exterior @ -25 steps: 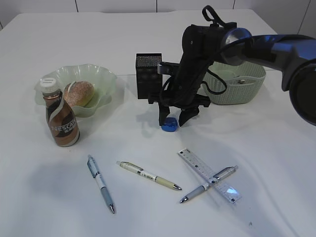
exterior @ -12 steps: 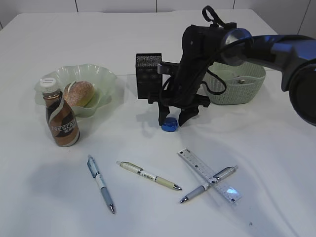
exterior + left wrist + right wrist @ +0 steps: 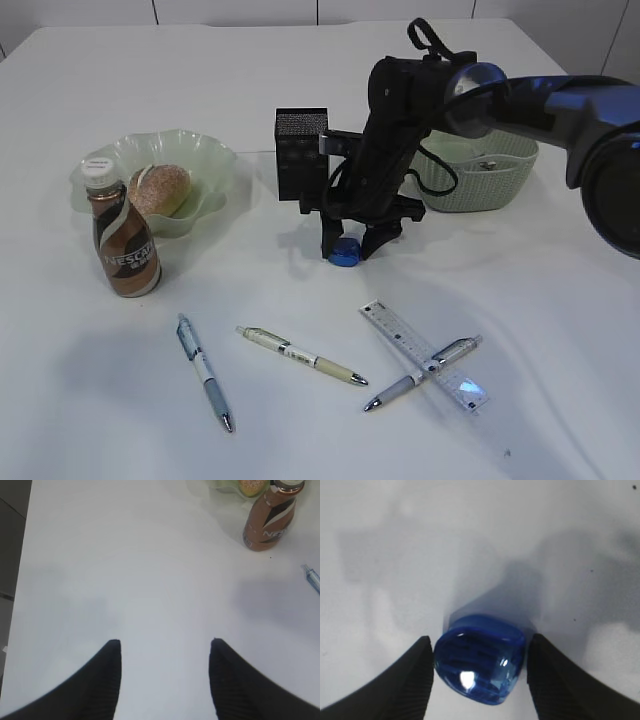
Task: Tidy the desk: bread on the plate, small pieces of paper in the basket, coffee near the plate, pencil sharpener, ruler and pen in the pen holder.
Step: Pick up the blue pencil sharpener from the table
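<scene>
The right claw brackets the blue sharpener on the white tabletop, near the black holder (fingers just beside it, grip uncertain). The left claw hangs wide, empty.

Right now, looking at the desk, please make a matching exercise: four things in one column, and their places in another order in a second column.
Things:
1. bread
2. coffee bottle
3. pencil sharpener
4. ruler

Places:
A. between the right gripper's fingers
B. under a pen
C. on the green plate
D. upright in front of the plate

Pairs: 1-C, 2-D, 3-A, 4-B
</scene>
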Action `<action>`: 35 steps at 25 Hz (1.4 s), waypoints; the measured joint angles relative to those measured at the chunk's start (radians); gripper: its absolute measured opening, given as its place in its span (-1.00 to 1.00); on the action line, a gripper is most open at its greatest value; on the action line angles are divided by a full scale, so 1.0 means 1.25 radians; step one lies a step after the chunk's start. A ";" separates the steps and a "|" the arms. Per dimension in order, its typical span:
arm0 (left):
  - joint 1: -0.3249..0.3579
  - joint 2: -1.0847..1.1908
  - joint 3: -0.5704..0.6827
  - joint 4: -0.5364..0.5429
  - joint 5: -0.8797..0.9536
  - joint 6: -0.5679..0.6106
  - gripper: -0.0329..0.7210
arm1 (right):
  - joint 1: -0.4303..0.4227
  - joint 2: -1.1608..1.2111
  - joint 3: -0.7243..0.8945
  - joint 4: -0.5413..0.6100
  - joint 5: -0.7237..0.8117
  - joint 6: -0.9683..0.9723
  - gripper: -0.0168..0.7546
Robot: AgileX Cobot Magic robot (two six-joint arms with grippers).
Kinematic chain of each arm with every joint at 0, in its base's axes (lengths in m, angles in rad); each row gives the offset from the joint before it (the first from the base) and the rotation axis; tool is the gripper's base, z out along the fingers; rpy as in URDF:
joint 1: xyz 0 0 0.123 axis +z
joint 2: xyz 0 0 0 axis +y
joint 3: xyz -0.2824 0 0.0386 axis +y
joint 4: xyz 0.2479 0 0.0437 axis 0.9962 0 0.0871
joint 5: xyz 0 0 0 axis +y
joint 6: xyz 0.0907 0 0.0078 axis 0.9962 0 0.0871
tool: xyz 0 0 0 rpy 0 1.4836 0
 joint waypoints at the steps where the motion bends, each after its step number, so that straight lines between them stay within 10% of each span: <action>1: 0.000 0.000 0.000 0.000 0.000 0.000 0.13 | 0.000 0.001 -0.001 0.000 0.000 0.000 0.26; 35: 0.000 0.000 0.000 0.000 0.005 0.000 0.13 | 0.000 -0.025 -0.120 -0.031 0.083 -0.067 0.09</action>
